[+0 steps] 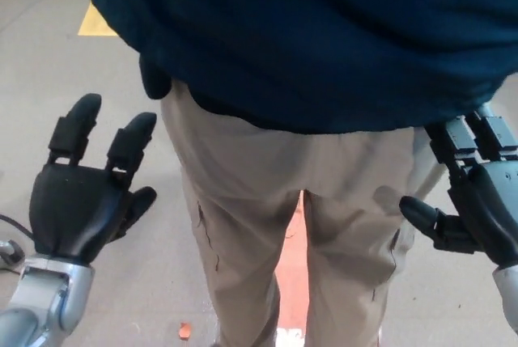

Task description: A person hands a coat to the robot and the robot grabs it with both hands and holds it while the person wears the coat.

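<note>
A person stands close in front of me with their back turned, wearing the dark navy coat (pixel 324 40), which covers the top of the picture and hangs down to the hips over beige trousers (pixel 283 193). My left hand (pixel 85 193) is at the lower left, open, fingers spread and pointing up, holding nothing and apart from the coat. At the right edge my right hand (pixel 473 193) is open too, thumb sticking out toward the trousers. Its fingertips reach up to the coat's hem and are partly hidden by it.
Grey floor lies all around. A yellow floor marking (pixel 95 22) shows at the upper left, and a red-orange strip (pixel 293 258) runs between the person's legs. A small orange scrap (pixel 184 331) lies on the floor at the bottom.
</note>
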Controlling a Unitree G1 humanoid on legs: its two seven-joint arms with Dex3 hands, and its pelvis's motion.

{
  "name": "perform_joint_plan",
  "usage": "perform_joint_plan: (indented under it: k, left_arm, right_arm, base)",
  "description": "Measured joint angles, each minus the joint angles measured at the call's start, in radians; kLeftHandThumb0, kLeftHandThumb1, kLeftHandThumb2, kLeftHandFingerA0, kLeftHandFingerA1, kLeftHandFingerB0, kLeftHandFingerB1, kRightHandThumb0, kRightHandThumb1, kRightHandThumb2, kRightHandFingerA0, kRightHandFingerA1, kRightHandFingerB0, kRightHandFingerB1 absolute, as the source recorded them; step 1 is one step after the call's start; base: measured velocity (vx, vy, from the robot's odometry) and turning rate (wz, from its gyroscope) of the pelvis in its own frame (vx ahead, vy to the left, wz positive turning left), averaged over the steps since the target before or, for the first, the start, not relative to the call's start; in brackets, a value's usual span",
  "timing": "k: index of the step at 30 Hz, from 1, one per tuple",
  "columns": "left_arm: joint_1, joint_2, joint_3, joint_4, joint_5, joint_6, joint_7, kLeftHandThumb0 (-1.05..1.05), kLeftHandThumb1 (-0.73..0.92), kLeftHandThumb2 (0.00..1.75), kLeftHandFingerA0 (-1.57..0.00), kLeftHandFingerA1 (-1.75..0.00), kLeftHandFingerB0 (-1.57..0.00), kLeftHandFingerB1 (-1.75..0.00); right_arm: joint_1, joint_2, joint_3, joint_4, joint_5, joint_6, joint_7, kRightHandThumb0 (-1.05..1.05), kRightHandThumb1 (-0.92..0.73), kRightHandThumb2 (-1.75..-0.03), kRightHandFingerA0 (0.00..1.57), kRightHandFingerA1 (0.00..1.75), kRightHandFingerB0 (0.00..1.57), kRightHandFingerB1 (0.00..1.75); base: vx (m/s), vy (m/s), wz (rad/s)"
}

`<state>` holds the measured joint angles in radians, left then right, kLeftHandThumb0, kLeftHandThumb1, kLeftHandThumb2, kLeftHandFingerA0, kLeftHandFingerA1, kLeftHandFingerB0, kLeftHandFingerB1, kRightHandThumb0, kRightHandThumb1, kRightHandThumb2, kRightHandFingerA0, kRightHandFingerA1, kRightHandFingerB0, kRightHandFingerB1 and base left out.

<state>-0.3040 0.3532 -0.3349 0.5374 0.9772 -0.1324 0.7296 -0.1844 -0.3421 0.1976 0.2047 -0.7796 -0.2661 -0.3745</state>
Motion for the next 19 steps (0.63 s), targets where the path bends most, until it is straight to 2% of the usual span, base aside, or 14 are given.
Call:
perform_joint_plan:
  k: [5,6,7,8,9,11,12,13,14,15,16,18,19]
  left_arm:
    - [0.003,-0.006,-0.015,0.001,-0.002,0.0,-0.033,-0.74,0.9,0.68,-0.35,-0.32,-0.37,-0.32]
    - [0.004,-0.007,-0.017,0.001,-0.002,0.0,-0.037,-0.72,0.73,1.07,-0.29,-0.47,-0.32,-0.47]
    - [0.004,-0.007,-0.021,0.002,-0.003,0.0,-0.044,-0.72,0.73,1.07,-0.29,-0.47,-0.32,-0.47]
    - [0.005,-0.007,-0.025,0.004,-0.003,0.0,-0.05,-0.76,0.91,0.65,-0.37,-0.31,-0.4,-0.31]
    - [0.006,-0.007,-0.03,0.006,-0.003,0.0,-0.056,-0.76,0.92,0.66,-0.38,-0.32,-0.4,-0.31]
    - [0.009,-0.008,-0.037,0.011,-0.003,0.0,-0.068,-0.75,0.92,0.66,-0.38,-0.32,-0.4,-0.31]
    - [0.01,-0.008,-0.041,0.014,-0.003,0.0,-0.074,-0.72,0.74,1.08,-0.29,-0.47,-0.33,-0.47]
    - [0.012,-0.007,-0.043,0.017,-0.003,0.0,-0.079,-0.72,0.74,1.08,-0.29,-0.47,-0.33,-0.47]
    - [0.014,-0.007,-0.044,0.019,-0.003,0.0,-0.083,-0.73,0.74,1.09,-0.26,-0.45,-0.32,-0.47]
    - [0.016,-0.007,-0.045,0.02,-0.004,0.0,-0.088,-0.74,0.91,0.68,-0.34,-0.32,-0.39,-0.32]
    - [0.019,-0.007,-0.046,0.022,-0.004,0.0,-0.094,-0.73,0.9,0.68,-0.34,-0.31,-0.38,-0.32]
    - [0.027,-0.007,-0.046,0.026,-0.007,0.0,-0.107,-0.72,0.9,0.68,-0.35,-0.32,-0.37,-0.32]
    - [0.03,-0.007,-0.046,0.027,-0.008,0.0,-0.111,-0.71,0.72,1.06,-0.27,-0.46,-0.28,-0.45]
  right_arm:
    - [-0.006,-0.015,0.019,-0.013,0.0,0.038,0.081,-0.72,-0.67,-1.0,0.03,0.28,0.05,0.4]
    - [-0.006,-0.017,0.022,-0.013,0.0,0.043,0.091,-0.72,-0.67,-1.0,0.03,0.28,0.05,0.4]
    - [-0.006,-0.019,0.028,-0.013,-0.001,0.054,0.112,-0.72,-0.67,-1.0,0.03,0.28,0.05,0.4]
    - [-0.006,-0.02,0.034,-0.014,-0.001,0.063,0.129,-0.72,-0.67,-0.99,0.01,0.27,0.06,0.4]
    - [-0.006,-0.021,0.038,-0.014,-0.001,0.073,0.15,-0.73,-0.66,-0.98,0.02,0.3,0.12,0.43]
    - [-0.006,-0.025,0.049,-0.015,-0.002,0.091,0.185,-0.72,-0.65,-0.98,0.0,0.32,0.14,0.44]
    - [-0.006,-0.027,0.055,-0.015,-0.002,0.1,0.203,-0.68,-0.81,-0.65,0.12,0.22,0.18,0.28]
    - [-0.006,-0.029,0.061,-0.016,-0.002,0.109,0.22,-0.68,-0.81,-0.65,0.12,0.22,0.18,0.28]
    - [-0.006,-0.031,0.065,-0.017,-0.003,0.115,0.232,-0.34,-0.54,-1.08,0.0,0.48,0.0,0.45]
    - [-0.007,-0.032,0.069,-0.017,-0.003,0.121,0.245,-0.34,-0.54,-1.08,0.0,0.48,0.0,0.45]
    - [-0.007,-0.034,0.076,-0.017,-0.003,0.131,0.265,-0.33,-0.56,-1.09,0.0,0.48,0.0,0.45]
    - [-0.009,-0.039,0.089,-0.019,-0.004,0.152,0.307,-0.33,-0.57,-1.09,0.0,0.47,0.0,0.45]
    - [-0.009,-0.04,0.093,-0.02,-0.004,0.158,0.321,-0.33,-0.58,-1.09,0.0,0.47,0.0,0.45]
  base:
    - [0.0,0.0,0.0]
    - [0.0,0.0,0.0]
    - [0.0,0.0,0.0]
    - [0.0,0.0,0.0]
    - [0.0,0.0,0.0]
    - [0.0,0.0,0.0]
    - [0.0,0.0,0.0]
    - [0.0,0.0,0.0]
    - [0.0,0.0,0.0]
    - [0.0,0.0,0.0]
    - [0.0,0.0,0.0]
    - [0.0,0.0,0.0]
    - [0.0,0.0,0.0]
